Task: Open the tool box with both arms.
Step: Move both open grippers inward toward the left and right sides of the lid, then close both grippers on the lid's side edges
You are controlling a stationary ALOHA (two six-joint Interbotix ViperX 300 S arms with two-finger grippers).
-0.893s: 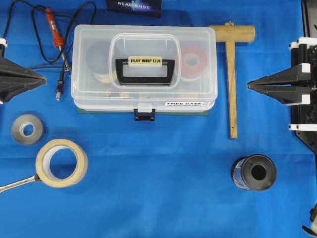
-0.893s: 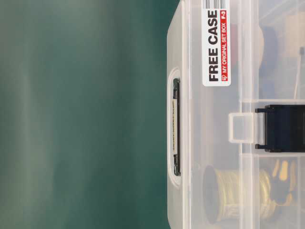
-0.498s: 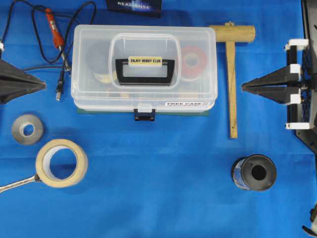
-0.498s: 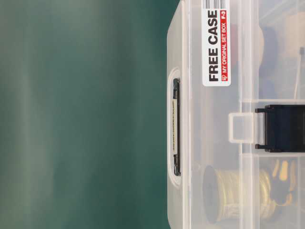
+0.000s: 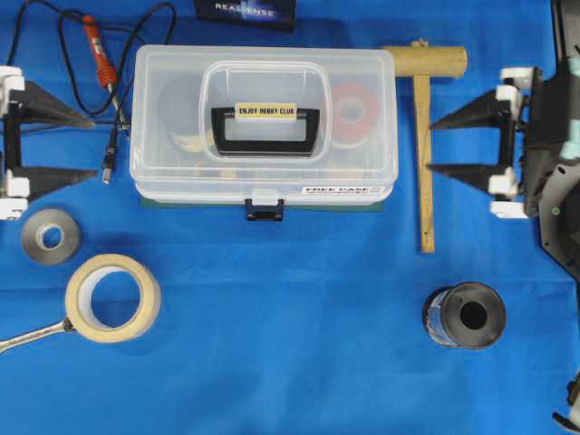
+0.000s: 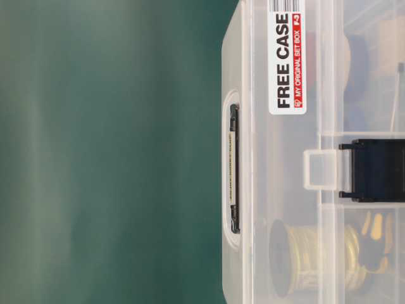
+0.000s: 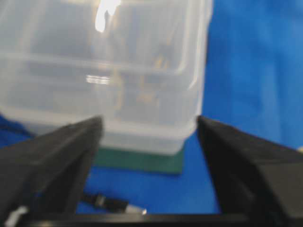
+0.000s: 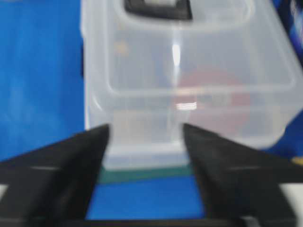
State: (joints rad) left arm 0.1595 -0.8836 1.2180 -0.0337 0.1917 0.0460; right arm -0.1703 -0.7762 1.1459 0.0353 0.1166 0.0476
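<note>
The tool box [image 5: 263, 127] is a clear plastic case on a green base, lid shut, with a black handle [image 5: 265, 131] on top and a dark blue latch [image 5: 264, 210] at its front. My left gripper [image 5: 95, 145] is open and empty, a short way off the box's left end. My right gripper [image 5: 430, 146] is open and empty off the box's right end, its tips beside a wooden mallet. The left wrist view shows the box's end [image 7: 109, 71] beyond the open gripper [image 7: 149, 119]. The right wrist view shows the box [image 8: 189, 71] beyond its open gripper [image 8: 146, 126]. The table-level view shows the latch [image 6: 376, 170] undone.
A wooden mallet [image 5: 423, 136] lies between the right gripper and the box. A red-handled tool with cables [image 5: 100, 54] and a plug [image 5: 109, 163] lie by the left gripper. A grey tape roll [image 5: 50, 236], masking tape [image 5: 113, 297], a wrench [image 5: 27, 337] and a black spool [image 5: 464, 315] lie in front.
Both grippers have gone from shut to wide open. The right gripper has come a little closer to the box's end. The box has not moved.
</note>
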